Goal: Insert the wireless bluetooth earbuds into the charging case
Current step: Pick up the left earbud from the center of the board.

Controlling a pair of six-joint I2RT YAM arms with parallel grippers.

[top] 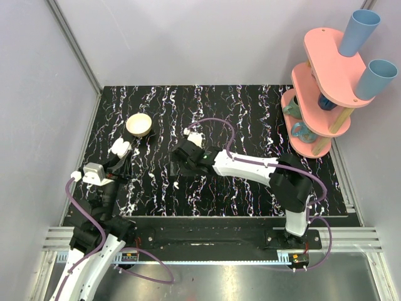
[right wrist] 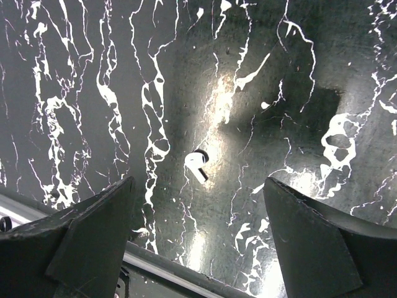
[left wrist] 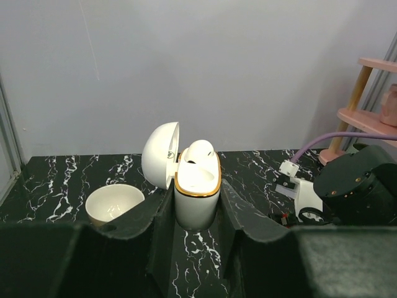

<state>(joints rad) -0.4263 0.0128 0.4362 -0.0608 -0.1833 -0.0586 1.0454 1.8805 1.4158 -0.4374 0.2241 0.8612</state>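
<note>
Second-bud pickup step: left gripper (left wrist: 197, 214) jaws clamped the open charging case (left wrist: 197, 189) with the seated earbud (left wrist: 200, 152), right gripper (right wrist: 197, 186) jaws gaped over the loose earbud (right wrist: 197, 166) on the worktop (right wrist: 310, 49); next likely needed a centred descent and gentle pinch.

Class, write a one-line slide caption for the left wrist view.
Left jaws grip the open charging case, an earbud resting in it, cream bowl beside.

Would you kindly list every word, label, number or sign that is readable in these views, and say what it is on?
None can be read. A tiny dark mark inside the lid of the charging case is too small to make out; the loose earbud on the table shows no writing.
</note>
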